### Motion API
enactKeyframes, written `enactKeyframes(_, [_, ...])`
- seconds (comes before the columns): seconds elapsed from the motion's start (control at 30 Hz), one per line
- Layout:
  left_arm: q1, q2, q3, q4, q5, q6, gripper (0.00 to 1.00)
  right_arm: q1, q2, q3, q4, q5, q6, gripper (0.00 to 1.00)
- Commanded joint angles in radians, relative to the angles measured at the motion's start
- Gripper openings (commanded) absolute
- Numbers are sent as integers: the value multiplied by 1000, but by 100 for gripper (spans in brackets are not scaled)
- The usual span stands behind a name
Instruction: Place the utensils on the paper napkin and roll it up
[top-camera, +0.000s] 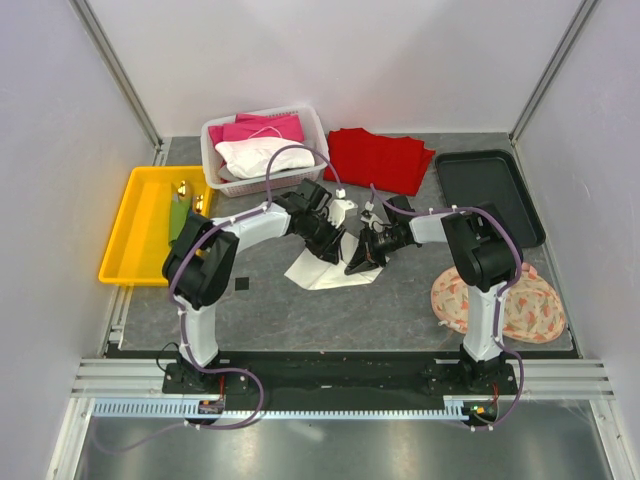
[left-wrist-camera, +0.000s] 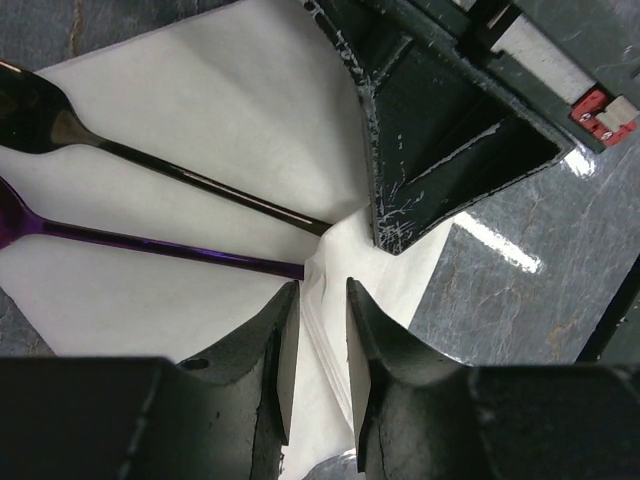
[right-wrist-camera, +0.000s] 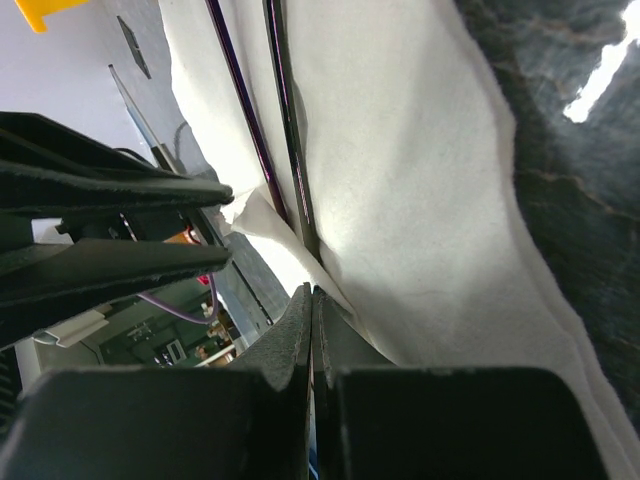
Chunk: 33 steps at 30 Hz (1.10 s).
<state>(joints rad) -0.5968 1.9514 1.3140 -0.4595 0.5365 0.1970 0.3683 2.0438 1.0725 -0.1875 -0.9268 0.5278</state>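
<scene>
On the thin off-white paper napkin (left-wrist-camera: 200, 130), slim purple (left-wrist-camera: 150, 243) and dark (left-wrist-camera: 180, 172) utensils' tips lie hidden. Left gripper (left-wrist-camera: 322, 345) is closing on its raised fold; right gripper (right-wrist-camera: 312, 345) is clenched on its edge.

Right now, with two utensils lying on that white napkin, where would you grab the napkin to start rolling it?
Probably the napkin edge by the handle tips of the purple utensil and dark utensil, approached from that end: paper there is already lifted and creased.

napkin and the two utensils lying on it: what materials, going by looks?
Napkin: thin matte off-white paper, soft creases, crumpled where pinched. Purple utensil: glossy, mirror-like highlights, probably coated metal. Dark utensil: polished, near-black, reflective, likely metal too; plastic can't be ruled out.
</scene>
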Motion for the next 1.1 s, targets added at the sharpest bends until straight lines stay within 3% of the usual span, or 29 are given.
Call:
enactKeyframes(0.0, [-3, -38, -5, 71, 86, -63, 32, -5, 12, 23, 2, 2, -3, 0])
enactKeyframes(0.17, [-3, -81, -19, 91, 114, -102, 25, -6, 12, 23, -12, 0, -11, 0])
enactKeyframes(0.4, [-1, -26, -9, 73, 138, -126, 7, -11, 12, 24, -15, 0, -15, 0])
enactKeyframes(0.93, [6, 63, 31, 50, 97, -131, 4, -17, 4, 32, -33, -4, -25, 1])
enactKeyframes(1.07, [9, 69, 40, 51, 99, -136, 4, -34, -16, 43, -62, -18, -49, 10])
